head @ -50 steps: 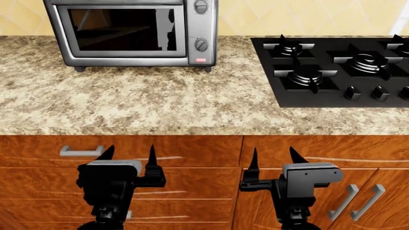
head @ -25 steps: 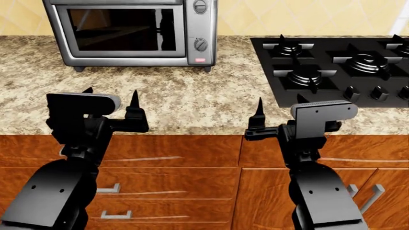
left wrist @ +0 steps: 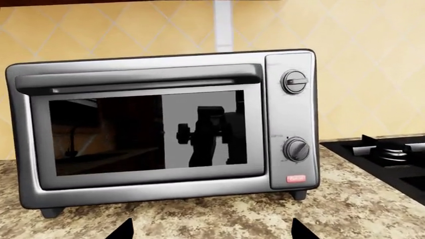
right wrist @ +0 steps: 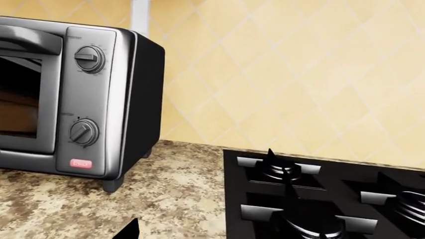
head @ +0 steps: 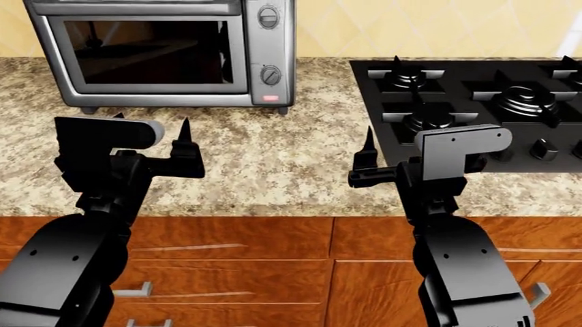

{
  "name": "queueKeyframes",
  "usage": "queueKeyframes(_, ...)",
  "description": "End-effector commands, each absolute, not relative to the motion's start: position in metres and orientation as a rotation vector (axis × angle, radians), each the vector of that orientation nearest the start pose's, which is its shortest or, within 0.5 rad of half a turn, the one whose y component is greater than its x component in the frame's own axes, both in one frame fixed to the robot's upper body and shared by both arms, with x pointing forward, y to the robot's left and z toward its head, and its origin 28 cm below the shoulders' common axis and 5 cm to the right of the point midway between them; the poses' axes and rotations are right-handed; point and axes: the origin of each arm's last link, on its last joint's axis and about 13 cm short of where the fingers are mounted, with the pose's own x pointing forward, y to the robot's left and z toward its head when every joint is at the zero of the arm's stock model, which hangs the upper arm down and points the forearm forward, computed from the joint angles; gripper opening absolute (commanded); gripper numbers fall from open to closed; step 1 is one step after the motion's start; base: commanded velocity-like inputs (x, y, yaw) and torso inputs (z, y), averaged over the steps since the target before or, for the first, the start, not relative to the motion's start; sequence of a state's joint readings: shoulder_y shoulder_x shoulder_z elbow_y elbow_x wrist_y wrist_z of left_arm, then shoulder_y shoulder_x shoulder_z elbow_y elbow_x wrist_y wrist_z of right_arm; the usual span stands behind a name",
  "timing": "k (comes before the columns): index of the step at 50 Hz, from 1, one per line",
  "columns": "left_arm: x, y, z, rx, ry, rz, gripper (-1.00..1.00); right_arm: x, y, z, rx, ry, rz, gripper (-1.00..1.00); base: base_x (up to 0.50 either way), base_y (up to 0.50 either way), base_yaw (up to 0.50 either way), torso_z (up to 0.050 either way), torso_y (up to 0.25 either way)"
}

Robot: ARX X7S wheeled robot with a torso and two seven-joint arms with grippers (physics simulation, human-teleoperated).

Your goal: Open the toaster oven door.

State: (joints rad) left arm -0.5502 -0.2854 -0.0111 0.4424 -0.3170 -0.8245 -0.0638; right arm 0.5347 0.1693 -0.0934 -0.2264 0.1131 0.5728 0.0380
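Observation:
The brushed-silver toaster oven [head: 163, 54] stands at the back left of the counter. Its door [head: 146, 51] is closed, with the bar handle [head: 136, 8] along the top. My left gripper [head: 152, 126] is open and empty, hovering above the counter in front of the oven, well short of it. The left wrist view faces the oven [left wrist: 292, 119] head-on, showing the door [left wrist: 146, 134], the handle [left wrist: 139, 79] and my open gripper [left wrist: 211, 231]. My right gripper [head: 393, 139] is open and empty, by the hob's near left corner. The right wrist view shows the oven's knob panel [right wrist: 86, 99].
A black gas hob [head: 482, 102] fills the counter's right side and also shows in the right wrist view [right wrist: 325, 199]. The speckled granite counter [head: 272, 157] lies between the grippers and the oven. Wooden drawer fronts [head: 236, 272] are below, and a yellow tiled wall is behind.
Both arms have risen from in front of the drawers to above the counter's front edge. The head view has shifted, so the oven and hob sit lower in it.

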Motion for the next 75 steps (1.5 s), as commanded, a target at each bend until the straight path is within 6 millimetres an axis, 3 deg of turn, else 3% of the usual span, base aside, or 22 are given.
queueKeyframes(1, 0.277, 0.253, 0.193, 0.050, -0.154, -0.048, 1.00, 0.301, -0.113, 0.164, -0.104, -0.172, 0.051, 1.00, 0.41, 0.00, 0.00, 0.000, 0.000)
queueKeyframes(11, 0.277, 0.257, 0.195, 0.074, -0.160, -0.047, 1.00, 0.303, -0.109, 0.160, -0.104, -0.162, 0.066, 1.00, 0.42, 0.00, 0.00, 0.000, 0.000)
queueKeyframes(19, 0.272, 0.262, 0.206, 0.223, -0.162, -0.064, 1.00, 0.301, -0.111, 0.158, -0.084, -0.164, 0.058, 1.00, 0.26, 0.00, 0.00, 0.000, 0.000)
queueKeyframes(27, 0.268, 0.280, 0.233, 0.606, -0.147, -0.076, 1.00, 0.299, -0.113, 0.156, -0.070, -0.164, 0.056, 1.00, 0.00, 0.00, 0.00, 0.000, 0.000)
queueKeyframes(35, 0.262, 0.307, 0.297, 1.181, -0.119, -0.065, 1.00, 0.297, -0.111, 0.152, -0.058, -0.158, 0.068, 1.00, 0.00, 0.00, 0.00, 0.000, 0.000)
queueKeyframes(43, 0.266, 0.317, 0.328, 1.481, -0.093, -0.124, 1.00, 0.296, -0.111, 0.154, -0.054, -0.161, 0.074, 1.00, 0.00, 0.00, 0.00, 0.000, 0.000)
queueKeyframes(54, 0.287, 0.318, 0.346, 1.602, -0.080, -0.150, 1.00, 0.297, -0.111, 0.154, -0.045, -0.162, 0.078, 1.00, 0.00, 0.00, 0.00, 0.000, 0.000)
queueKeyframes(60, 0.308, 0.314, 0.355, 1.648, -0.082, -0.150, 1.00, 0.297, -0.112, 0.155, -0.040, -0.164, 0.076, 1.00, 0.00, 0.00, 0.00, 0.000, 0.000)
queueKeyframes(75, 0.345, 0.307, 0.351, 1.690, -0.041, -0.164, 1.00, 0.296, -0.115, 0.156, -0.024, -0.171, 0.062, 1.00, 0.00, 0.00, 0.00, 0.000, 0.000)
